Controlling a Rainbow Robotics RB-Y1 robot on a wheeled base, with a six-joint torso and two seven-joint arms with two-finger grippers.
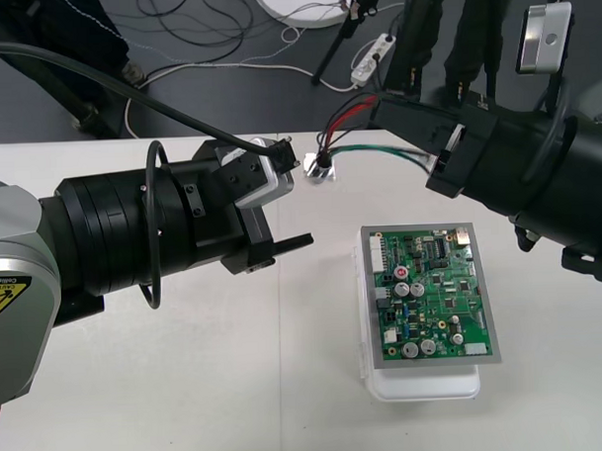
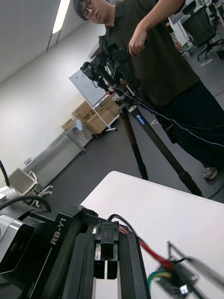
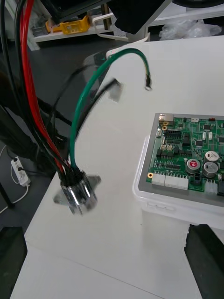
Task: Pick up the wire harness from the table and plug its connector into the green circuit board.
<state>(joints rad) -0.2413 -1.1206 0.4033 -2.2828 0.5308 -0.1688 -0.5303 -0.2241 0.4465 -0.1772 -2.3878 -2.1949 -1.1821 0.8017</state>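
Wire harness point(image 1: 346, 110) gripped by the right end effector point(image 1: 384, 106).
Front view: the green circuit board point(image 1: 432, 290) is seated on its white base point(image 1: 425, 384); the left end effector point(image 1: 300, 196) is held wide open and empty beside the metal socket point(image 1: 319, 167), near the surface's point(image 1: 188, 388) far edge. Right wrist view: the black plug point(image 2: 106, 233) is clamped between closed fingers point(image 2: 81, 266). Left wrist view: wires point(image 3: 77, 126) are seen rising from the socket.

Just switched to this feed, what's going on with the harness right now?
The right gripper is shut on the black plug and holds the wire harness up over the table's far side. Its red, black and green wires run down to the metal socket near the far edge. The left gripper is open beside that socket, not gripping it. The green circuit board sits on its white base, and the plug is not yet in it.
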